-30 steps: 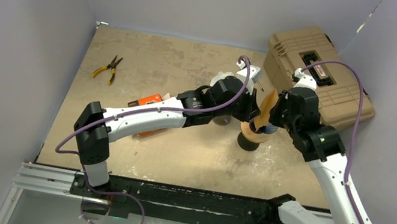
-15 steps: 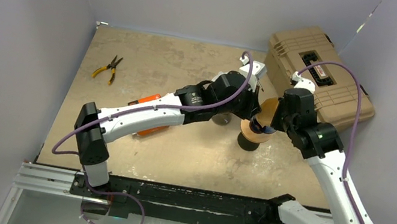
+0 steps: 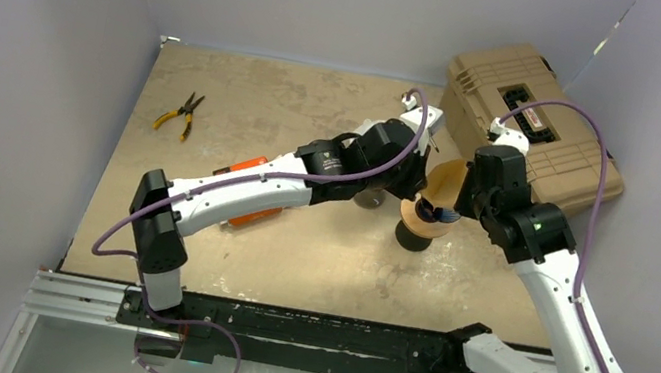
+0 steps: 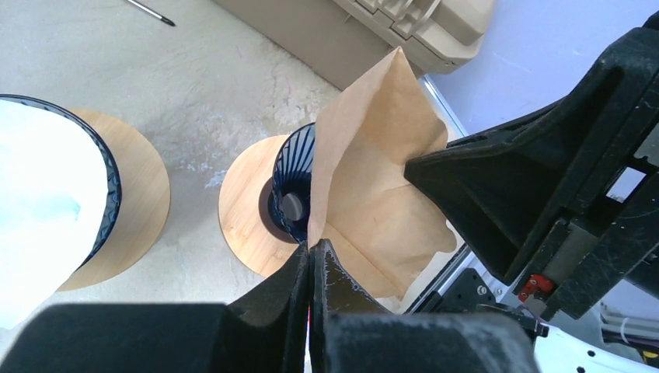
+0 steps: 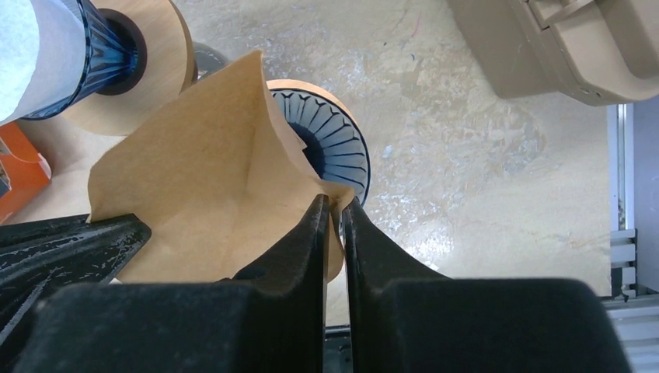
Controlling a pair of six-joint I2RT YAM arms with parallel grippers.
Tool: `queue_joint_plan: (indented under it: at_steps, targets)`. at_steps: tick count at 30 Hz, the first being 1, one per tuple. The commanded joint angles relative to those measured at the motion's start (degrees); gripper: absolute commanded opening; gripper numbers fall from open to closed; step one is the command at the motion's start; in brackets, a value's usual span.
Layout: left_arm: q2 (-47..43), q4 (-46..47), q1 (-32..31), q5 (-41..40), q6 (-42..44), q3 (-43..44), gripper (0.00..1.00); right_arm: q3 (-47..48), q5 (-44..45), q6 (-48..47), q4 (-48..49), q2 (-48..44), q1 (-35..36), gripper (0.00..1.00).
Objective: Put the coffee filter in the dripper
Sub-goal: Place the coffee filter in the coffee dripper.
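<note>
Two grippers share the load in the top view: your left gripper point(image 3: 421, 176) and right gripper point(image 3: 461, 190) meet over the dripper point(image 3: 423, 224), with the brown coffee filter point(image 3: 446, 179) between them. The filter stands on edge just above the dripper's mouth. Its broad curved edge faces 12 o'clock and it narrows toward 6 o'clock, so its long axis runs roughly 12 to 6 and leans a little. By my reading, the lift and carry are done and the seating is not.

Look at the left wrist view next. The left jaws are pressed fully together on the filter's near edge at 6 o'clock. The paper fans up toward 1 o'clock, covering the 3 o'clock side of the ribbed blue cone. The right gripper's finger meets the sheet at 3 o'clock. A second dripper point(image 4: 105, 183) with a white filter sits at 9 o'clock, well apart.

In the right wrist view, the right jaws are nearly closed, with only a sliver between them. They pinch the filter's edge directly over the dripper's rim. The sheet spreads toward 9 o'clock, and one pointed corner reaches 12 o'clock beside the rim. You cannot tell from here whether that corner is the cone's tip. What remains, I judge, is opening the paper, lowering it into the ribs and letting go.
</note>
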Motion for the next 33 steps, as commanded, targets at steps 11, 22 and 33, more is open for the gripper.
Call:
queue_joint_plan:
  at_steps: [11,22,33]
  targets:
    - [3.7,3.9,-0.2,5.9,-0.7,3.2,0.00,-2.5,-3.0,1.4,11.4,-1.1,0.2,0.33]
    - [2.6,4.9,-0.2,4.4,-1.4,3.0,0.00,-3.5,-4.7,0.6,11.9,3.4,0.1,0.43]
    - [0.1,5.8,-0.2,3.4,0.0,3.5,0.00,-1.7,-3.6,-0.5,8.6,4.4,0.1,0.58]
